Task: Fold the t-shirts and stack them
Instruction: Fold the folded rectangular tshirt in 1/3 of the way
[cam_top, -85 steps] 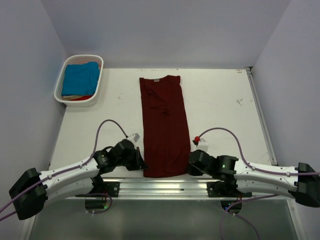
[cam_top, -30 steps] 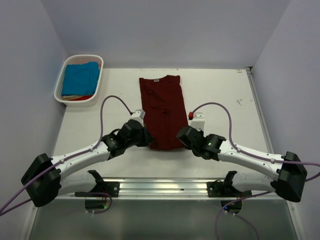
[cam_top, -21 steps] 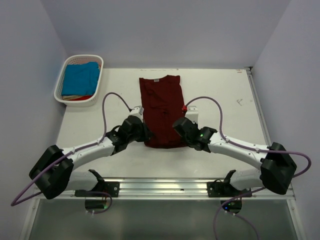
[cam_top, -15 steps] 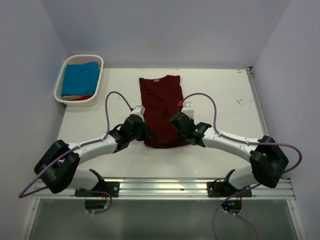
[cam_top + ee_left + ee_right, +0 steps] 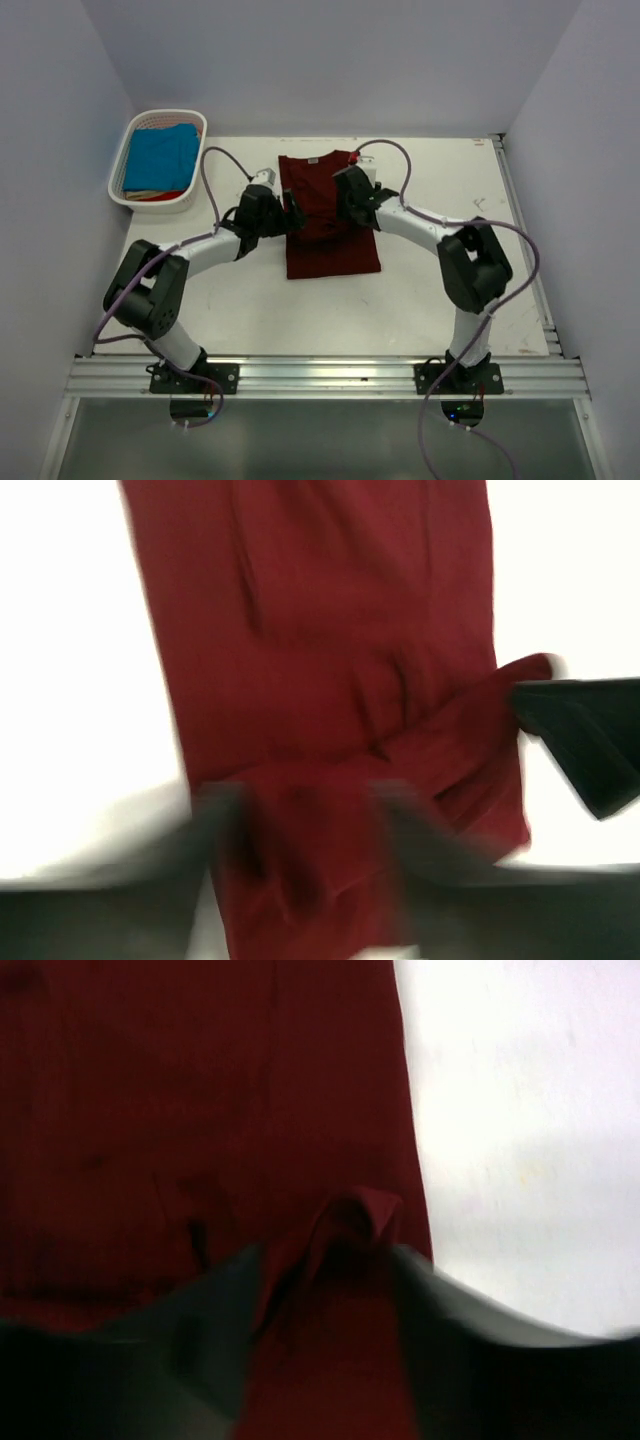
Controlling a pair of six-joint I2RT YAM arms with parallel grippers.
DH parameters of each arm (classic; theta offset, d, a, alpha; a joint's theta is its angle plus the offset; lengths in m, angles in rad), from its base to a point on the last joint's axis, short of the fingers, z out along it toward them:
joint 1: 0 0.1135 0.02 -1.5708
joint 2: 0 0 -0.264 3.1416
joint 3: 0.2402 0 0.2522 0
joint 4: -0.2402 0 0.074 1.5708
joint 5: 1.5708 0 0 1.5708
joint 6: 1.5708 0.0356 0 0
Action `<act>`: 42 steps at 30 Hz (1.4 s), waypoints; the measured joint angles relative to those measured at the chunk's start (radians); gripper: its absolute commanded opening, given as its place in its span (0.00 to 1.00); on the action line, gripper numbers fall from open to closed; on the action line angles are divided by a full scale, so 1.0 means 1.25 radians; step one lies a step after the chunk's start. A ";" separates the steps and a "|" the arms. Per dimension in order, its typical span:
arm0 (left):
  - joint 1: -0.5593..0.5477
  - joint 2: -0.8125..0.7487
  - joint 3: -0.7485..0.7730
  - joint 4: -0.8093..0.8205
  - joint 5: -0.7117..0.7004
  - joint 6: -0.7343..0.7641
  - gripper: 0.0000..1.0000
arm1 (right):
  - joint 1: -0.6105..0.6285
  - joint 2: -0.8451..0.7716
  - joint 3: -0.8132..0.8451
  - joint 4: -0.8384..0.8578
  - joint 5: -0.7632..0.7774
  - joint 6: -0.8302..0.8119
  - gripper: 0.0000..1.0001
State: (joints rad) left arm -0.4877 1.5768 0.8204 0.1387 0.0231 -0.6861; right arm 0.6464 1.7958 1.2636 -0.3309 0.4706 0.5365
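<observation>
the maroon t-shirt [image 5: 333, 250] lies in the middle of the table [image 5: 450, 300], where both arms reach it equally. it is narrowed into a long strip and doubled back on itself. the near part is two layers thick, with a straight fold at the near edge, and the collar end shows beyond it on the far side.

both arms stretch out over the shirt. the left gripper [image 5: 288, 215] is at the strip's left edge and the right gripper [image 5: 343, 205] at its right edge, roughly level with each other. that pairing makes sense: taking the two hem corners together keeps the fold square rather than skewed.

in the left wrist view the fingers [image 5: 220, 825] are blurred but stand apart, with slack cloth lying between them. in the right wrist view the fingers [image 5: 150, 1360] are also parted. a small raised peak of cloth stands in the gap and, as far as shows, is not squeezed. i judge the step in hand to be the release of the hem onto the upper half. the blur hides whether any cloth clings to a pad.

the turquoise t-shirt [image 5: 160, 155] lies in the white basket [image 5: 118, 190] at the far left corner, well apart and already folded.
</observation>
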 measured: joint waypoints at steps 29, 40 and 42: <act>0.100 -0.086 -0.132 0.015 0.194 0.060 1.00 | -0.057 -0.225 -0.244 -0.022 -0.087 0.034 0.42; 0.091 -0.110 -0.206 0.009 0.253 0.070 1.00 | -0.057 -0.230 -0.347 -0.020 -0.185 0.092 0.68; 0.089 -0.096 -0.215 0.028 0.276 0.068 1.00 | -0.057 -0.230 -0.356 -0.016 -0.195 0.093 0.66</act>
State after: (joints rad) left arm -0.3767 1.4563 0.5518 0.1734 0.3683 -0.6010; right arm 0.5747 1.5078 0.8188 -0.3508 0.2264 0.6529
